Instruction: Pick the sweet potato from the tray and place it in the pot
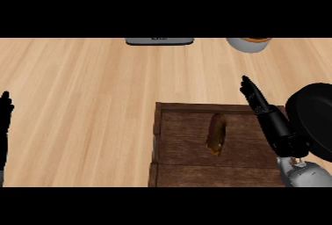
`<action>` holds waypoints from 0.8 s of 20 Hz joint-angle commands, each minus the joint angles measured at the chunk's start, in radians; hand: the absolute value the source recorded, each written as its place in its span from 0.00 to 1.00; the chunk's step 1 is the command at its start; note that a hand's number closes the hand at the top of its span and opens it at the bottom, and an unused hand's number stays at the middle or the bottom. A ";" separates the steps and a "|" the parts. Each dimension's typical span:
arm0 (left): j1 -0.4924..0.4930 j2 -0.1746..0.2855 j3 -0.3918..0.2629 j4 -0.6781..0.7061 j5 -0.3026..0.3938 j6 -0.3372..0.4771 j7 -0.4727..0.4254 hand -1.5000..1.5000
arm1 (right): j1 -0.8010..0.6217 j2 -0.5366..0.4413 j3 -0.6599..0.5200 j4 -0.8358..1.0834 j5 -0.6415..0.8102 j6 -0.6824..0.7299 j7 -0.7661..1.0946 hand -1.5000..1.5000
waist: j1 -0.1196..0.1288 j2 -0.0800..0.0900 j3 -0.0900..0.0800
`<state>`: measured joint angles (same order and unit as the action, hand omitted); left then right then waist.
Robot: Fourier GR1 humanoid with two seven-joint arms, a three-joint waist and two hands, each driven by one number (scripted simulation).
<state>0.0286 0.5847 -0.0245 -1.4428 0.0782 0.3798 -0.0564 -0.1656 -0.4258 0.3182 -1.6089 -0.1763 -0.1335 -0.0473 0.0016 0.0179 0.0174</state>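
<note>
Sweet potato (216, 134), a brown-orange elongated tuber with tapered ends, is shown lying lengthwise near the middle of the dark brown wooden tray (157, 136), untouched. It is judged to be stiff and fairly heavy for its bulk, with dull skin unlikely to slip; being rounded, it may roll if nudged. A hold across the thick middle, fingers along one long side and thumb on the other, is judged best.

A light wooden counter (84, 96) is spread beneath everything. The tray's raised rim must be cleared on lifting. A black round pot (318, 118) is seen at the right edge, just beside the tray and partly cut off. The right hand (269, 118) is held over the tray's right rim, between sweet potato and pot, fingers straight, nothing held (so the path to the pot is partly occupied by the hand itself). The left hand (5, 114) is rested at the left edge, fingers up, empty. Well apart, at the far edge, a flat grey object (159, 41) and a pale round container with orange contents (250, 44) are partly visible.
</note>
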 commanded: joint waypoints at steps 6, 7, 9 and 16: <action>-0.026 -0.150 -0.224 -0.021 0.108 -0.239 0.071 0.50 | -0.035 -0.031 0.133 0.151 0.348 -0.235 0.407 1.00 | -0.038 -0.006 -0.037; -0.014 -0.132 -0.196 -0.010 0.095 -0.204 0.077 0.50 | -0.044 -0.243 0.125 0.186 0.497 -0.187 0.322 1.00 | -0.064 -0.012 -0.079; -0.003 -0.177 -0.241 0.004 0.129 -0.249 0.099 0.50 | -0.103 -0.190 0.072 0.136 0.623 -0.398 0.314 0.00 | -0.089 -0.035 -0.042; -0.062 -0.234 -0.283 0.013 0.156 -0.282 0.158 0.50 | -0.138 0.077 0.261 0.026 1.077 -0.625 0.514 0.00 | -0.044 -0.035 -0.026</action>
<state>-0.0095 0.3763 -0.2859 -1.4360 0.2194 0.1179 0.0713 -0.2836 -0.4375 0.5007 -1.5517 0.6627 -0.6792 0.3401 -0.0514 -0.0140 -0.0117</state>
